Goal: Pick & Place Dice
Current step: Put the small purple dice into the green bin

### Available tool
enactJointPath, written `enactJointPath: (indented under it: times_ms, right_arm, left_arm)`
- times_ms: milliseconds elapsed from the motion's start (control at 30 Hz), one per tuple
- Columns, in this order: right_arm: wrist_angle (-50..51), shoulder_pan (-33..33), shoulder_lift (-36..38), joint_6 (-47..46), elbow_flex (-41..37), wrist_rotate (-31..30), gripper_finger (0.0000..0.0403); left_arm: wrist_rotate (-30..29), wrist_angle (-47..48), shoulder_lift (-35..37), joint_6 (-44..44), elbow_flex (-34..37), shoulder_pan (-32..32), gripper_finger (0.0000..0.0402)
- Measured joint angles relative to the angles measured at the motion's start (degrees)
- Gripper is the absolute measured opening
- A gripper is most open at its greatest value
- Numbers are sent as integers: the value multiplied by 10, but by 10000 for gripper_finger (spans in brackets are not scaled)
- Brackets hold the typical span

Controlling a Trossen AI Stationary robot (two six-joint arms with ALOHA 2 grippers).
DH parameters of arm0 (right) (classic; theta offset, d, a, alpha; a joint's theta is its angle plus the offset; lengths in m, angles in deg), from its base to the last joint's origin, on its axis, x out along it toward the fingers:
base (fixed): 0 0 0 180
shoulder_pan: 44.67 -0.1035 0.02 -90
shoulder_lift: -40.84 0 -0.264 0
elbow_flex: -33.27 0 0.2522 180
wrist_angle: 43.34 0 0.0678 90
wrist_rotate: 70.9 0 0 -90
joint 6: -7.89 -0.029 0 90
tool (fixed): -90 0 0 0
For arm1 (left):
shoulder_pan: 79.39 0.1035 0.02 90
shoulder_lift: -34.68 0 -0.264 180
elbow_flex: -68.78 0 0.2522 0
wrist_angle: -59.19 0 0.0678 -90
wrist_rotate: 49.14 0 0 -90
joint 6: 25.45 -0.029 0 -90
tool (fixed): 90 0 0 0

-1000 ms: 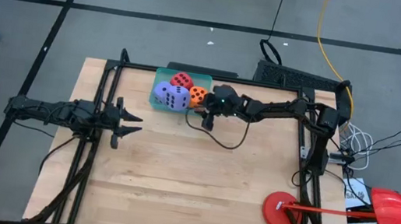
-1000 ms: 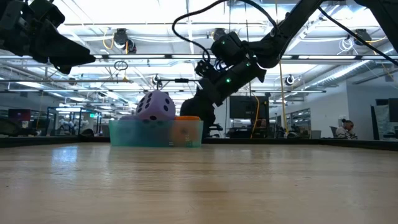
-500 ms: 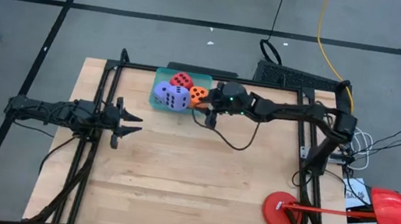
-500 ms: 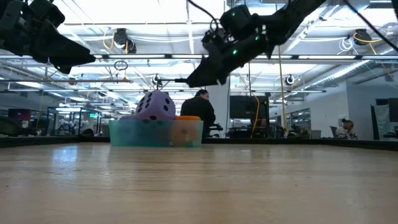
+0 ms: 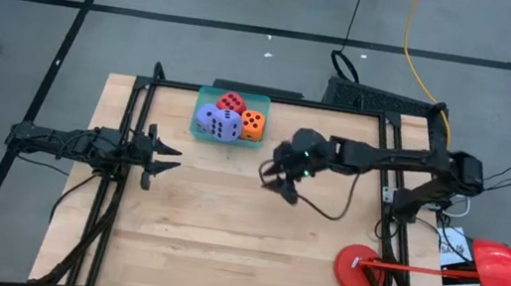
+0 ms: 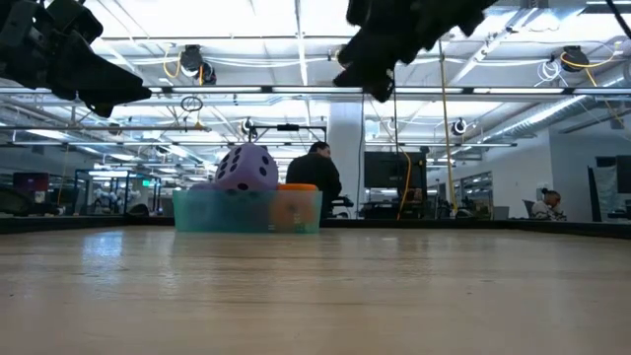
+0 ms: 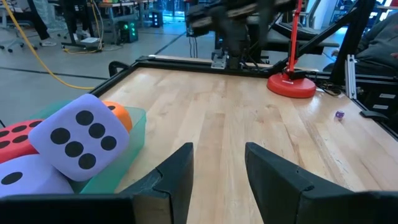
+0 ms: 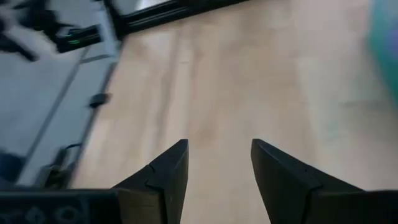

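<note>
I count four dice in the teal tray [image 5: 263, 100]: the orange die [image 5: 252, 124], the red die [image 5: 232, 104] and two purple-blue dice [image 5: 217, 123] piled beside them. But placing doesn't look done to me; I see a small purple die loose on the table [image 5: 222, 239].

My right gripper [image 5: 279, 179] hangs above bare wood, well clear of the tray, fingers parted with nothing between them. My left gripper [image 5: 165, 157] waits off to the tray's side, fingers spread and empty, dice just ahead of its tips.

I can read no brand, label or writing anywhere.
</note>
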Motion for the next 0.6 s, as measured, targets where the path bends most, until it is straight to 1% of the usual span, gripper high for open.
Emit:
enactJointPath:
  times_ms: [200, 233, 267, 400, 467, 533, 600]
  right_arm:
    - [-3, -94, 50, -16, -40, 1, 162]
    - [-4, -113, 56, -19, -46, -12, 160]
    - [-4, -133, 63, -24, -53, -29, 159]
    - [-3, -212, 77, -65, -79, -147, 151]
    - [-3, -248, 77, -69, -86, -196, 149]
    - [-5, -281, 77, -67, -91, -233, 148]
    - [-8, -310, 69, -68, -92, -253, 149]
  left_arm:
    - [0, 0, 0, 0, 0, 0, 152]
    - [0, 0, 0, 0, 0, 0, 152]
    - [0, 0, 0, 0, 0, 0, 152]
    - [0, 0, 0, 0, 0, 0, 152]
    - [0, 0, 0, 0, 0, 0, 152]
    - [0, 0, 0, 0, 0, 0, 152]
    - [0, 0, 0, 0, 0, 0, 152]
